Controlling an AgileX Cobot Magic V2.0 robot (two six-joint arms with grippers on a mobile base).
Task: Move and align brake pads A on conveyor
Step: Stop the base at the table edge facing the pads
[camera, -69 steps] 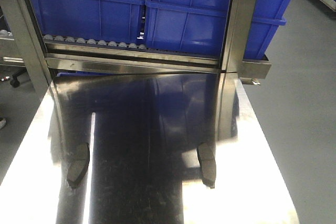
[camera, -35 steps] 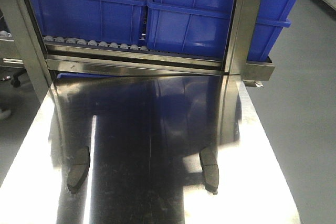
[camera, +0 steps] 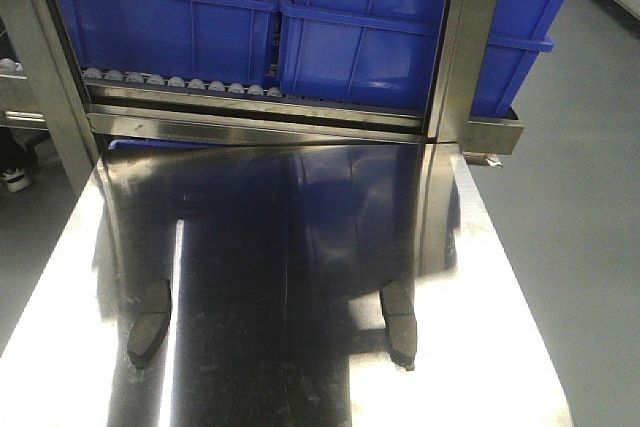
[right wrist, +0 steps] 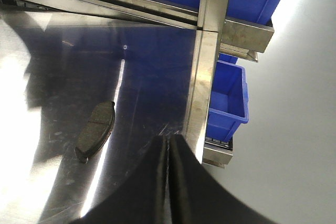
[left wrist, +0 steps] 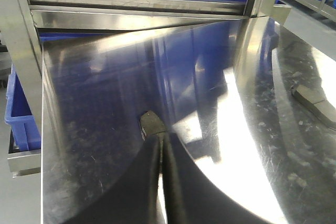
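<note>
Two brake pads A (camera: 148,322) (camera: 398,324) lie flat on the shiny worktop (camera: 280,247), well apart, at the end far from the blue bins (camera: 360,37). The long side of each pad points toward the bins. The left hand (left wrist: 160,137) and the right hand (right wrist: 169,140) are both closed tight, holding nothing.

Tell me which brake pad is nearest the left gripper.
The left pad, peeking out past the left gripper's tips; the right pad lies far to its right.
</note>
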